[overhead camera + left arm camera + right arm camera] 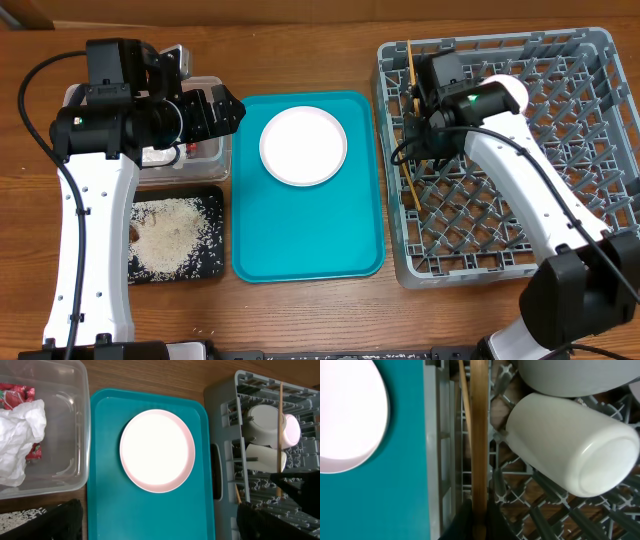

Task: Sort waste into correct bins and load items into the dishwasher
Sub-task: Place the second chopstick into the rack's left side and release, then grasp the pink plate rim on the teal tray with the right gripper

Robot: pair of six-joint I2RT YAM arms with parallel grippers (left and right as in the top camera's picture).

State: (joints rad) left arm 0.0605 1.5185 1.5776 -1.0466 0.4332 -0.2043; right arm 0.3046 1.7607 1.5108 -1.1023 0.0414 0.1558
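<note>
Right wrist view shows it best: the right claw (479, 522) is clamped on a wooden chopstick (479, 435), which runs straight out from between its dark fingers along the left edge of the dish rack (520, 510). A second chopstick (464, 415), thinner in this view, lies just beside it on the side nearer the teal tray (395, 500). Just on the other side of the held stick the white cup (570, 445) lies on its side in the rack, with the grey bowl (265, 422) and pink bowl (294, 430) beyond it in the rack's far left corner.

Over on the left side of the desk (300, 40), the left claw (228, 110) hangs with its jaws spread wide and nothing between them, above the right edge of the clear tub (82, 425). The pink plate (303, 146) sits on the far half of the teal tray, near that claw but apart from it. A white napkin (17, 435) and red wrapper (17, 395) lie in the tub. Rice crumbs (170, 235) are scattered in the black tray (215, 268) by the desk's near left corner.
</note>
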